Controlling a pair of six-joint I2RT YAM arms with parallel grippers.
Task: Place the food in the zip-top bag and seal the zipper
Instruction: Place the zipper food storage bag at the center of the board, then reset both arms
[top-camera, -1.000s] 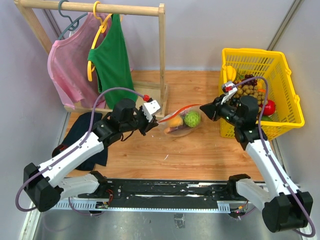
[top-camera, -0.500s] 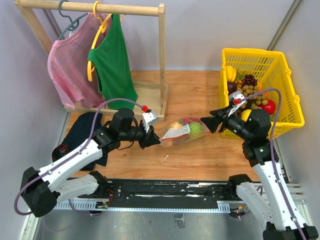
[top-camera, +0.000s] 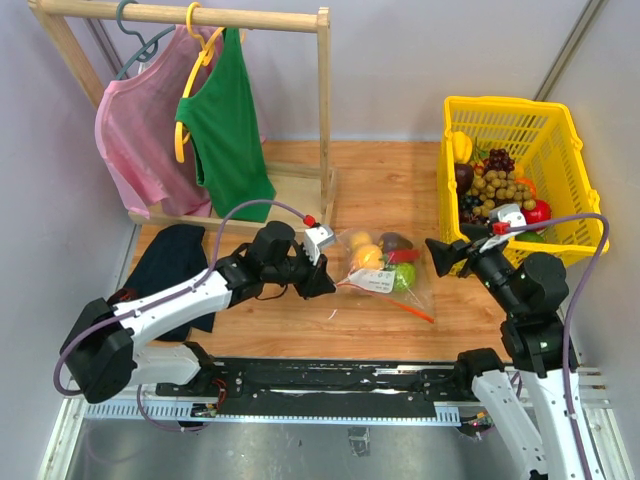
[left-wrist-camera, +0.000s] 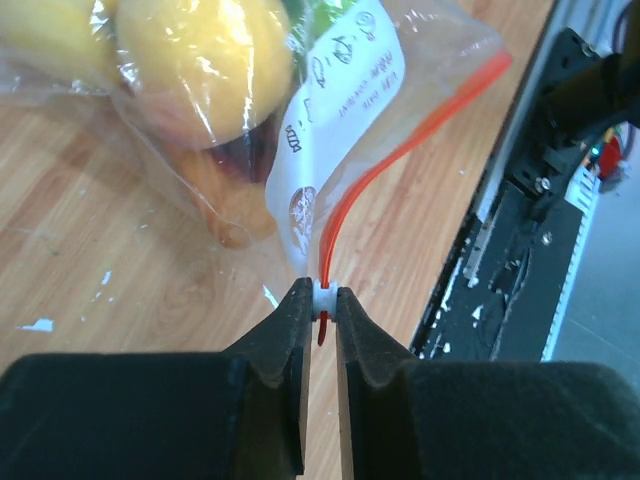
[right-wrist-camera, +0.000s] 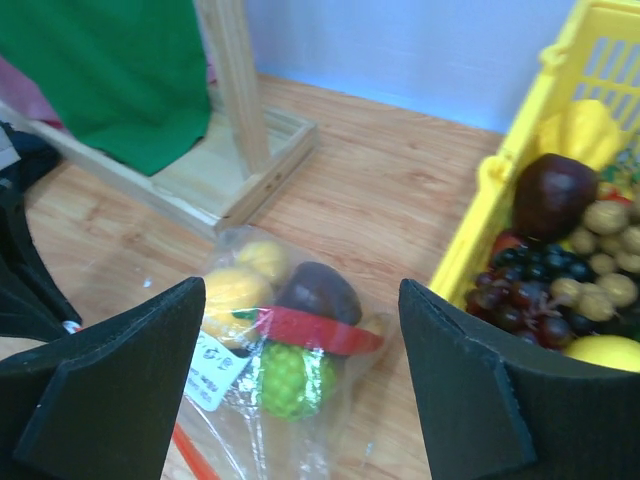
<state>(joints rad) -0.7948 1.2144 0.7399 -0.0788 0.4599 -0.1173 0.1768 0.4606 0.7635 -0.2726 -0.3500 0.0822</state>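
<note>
The clear zip-top bag (top-camera: 385, 268) lies on the wooden table between the arms. The food is inside it: two yellow-orange fruits (right-wrist-camera: 237, 293), a dark purple one (right-wrist-camera: 318, 288), a red pepper (right-wrist-camera: 320, 333) and a green bumpy ball (right-wrist-camera: 290, 381). The orange-red zipper (left-wrist-camera: 400, 165) runs along the bag's near edge. My left gripper (left-wrist-camera: 323, 297) is at the bag's left end, shut on the white slider at the end of the zipper. My right gripper (right-wrist-camera: 300, 300) hangs open just right of the bag (right-wrist-camera: 300, 420), touching nothing.
A yellow basket (top-camera: 520, 101) with grapes, tan balls and other fruit stands at the right, close behind my right gripper (top-camera: 440, 257). A wooden clothes rack (top-camera: 300, 185) with pink and green shirts stands at the back left. A dark cloth (top-camera: 170, 265) lies at the left.
The right gripper has opened, let go of the bag and drawn back to the right. The left gripper has moved right and nearer, and the bag now lies flat on the table.
</note>
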